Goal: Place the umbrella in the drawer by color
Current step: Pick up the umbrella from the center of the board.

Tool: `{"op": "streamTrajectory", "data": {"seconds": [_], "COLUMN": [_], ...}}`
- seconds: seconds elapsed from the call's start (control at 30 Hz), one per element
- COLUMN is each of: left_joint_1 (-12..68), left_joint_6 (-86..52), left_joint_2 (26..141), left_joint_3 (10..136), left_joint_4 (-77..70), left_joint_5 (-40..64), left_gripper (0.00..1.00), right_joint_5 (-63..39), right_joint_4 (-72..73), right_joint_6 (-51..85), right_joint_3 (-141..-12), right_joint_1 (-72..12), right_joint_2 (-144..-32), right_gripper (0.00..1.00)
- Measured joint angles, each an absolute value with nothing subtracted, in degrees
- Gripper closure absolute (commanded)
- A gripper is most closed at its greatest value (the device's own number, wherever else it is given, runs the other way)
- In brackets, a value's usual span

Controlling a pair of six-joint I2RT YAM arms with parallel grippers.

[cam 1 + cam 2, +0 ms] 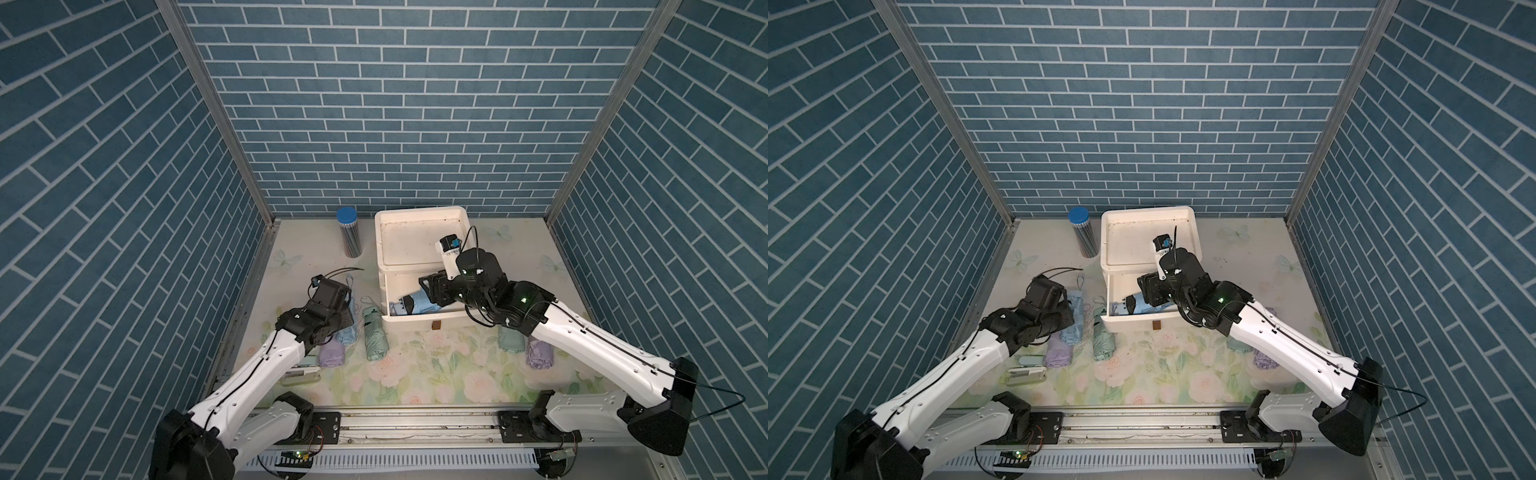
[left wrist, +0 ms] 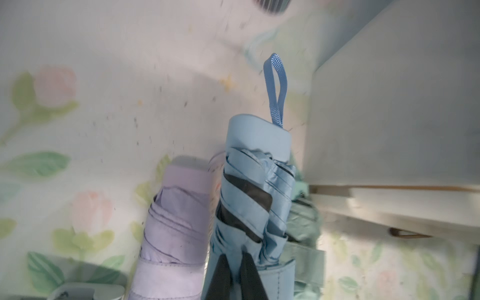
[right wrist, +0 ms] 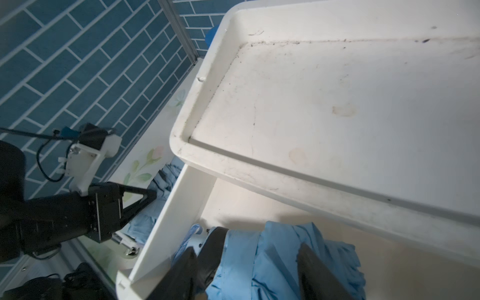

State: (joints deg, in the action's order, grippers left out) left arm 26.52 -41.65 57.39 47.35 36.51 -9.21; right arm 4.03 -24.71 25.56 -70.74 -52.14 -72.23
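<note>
Floral tabletop, blue brick walls, white drawer unit at back.

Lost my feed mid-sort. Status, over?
Left hand shut on blue umbrella. Right hand hovers part open above second blue umbrella inside open drawer. Purple umbrella lies close alongside the left pick.

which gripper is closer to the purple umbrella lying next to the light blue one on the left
Left. The left gripper is shut on the light blue umbrella right beside the purple umbrella; the right gripper is above the open drawer, well away.
</note>
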Motion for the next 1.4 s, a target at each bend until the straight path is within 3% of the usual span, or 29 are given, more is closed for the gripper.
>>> {"op": "streamTrajectory", "data": {"seconds": [0.27, 0.47, 0.63, 0.97, 1.4], "left_joint_1": [26.5, 26.48, 27.14, 35.88, 37.63], "left_joint_6": [-27.51, -17.72, -12.12, -5.91, -2.11], "left_joint_2": [55.13, 54.65, 55.94, 60.97, 66.59], "left_joint_3": [65.23, 70.15, 68.71, 68.51, 69.08], "left_joint_4": [36.03, 31.88, 29.65, 27.97, 25.71], "left_joint_5": [-7.99, 7.97, 22.46, 33.21, 35.66], "left_gripper": [1.0, 1.0, 1.0, 1.0, 1.0], "right_joint_5": [-17.23, -28.6, -32.29, -35.18, -37.34], "right_joint_4": [-17.02, -12.27, -10.61, -10.76, -13.28], "right_joint_6": [26.79, 26.68, 26.7, 26.83, 28.47], "right_joint_3": [-68.69, -68.66, -68.23, -67.33, -61.14], "right_joint_1": [-40.88, -40.93, -40.75, -38.11, -36.97], "right_joint_2": [-71.99, -71.59, -68.38, -64.18, -60.69], "right_gripper": [0.19, 0.12, 0.07, 0.07, 0.22]}}
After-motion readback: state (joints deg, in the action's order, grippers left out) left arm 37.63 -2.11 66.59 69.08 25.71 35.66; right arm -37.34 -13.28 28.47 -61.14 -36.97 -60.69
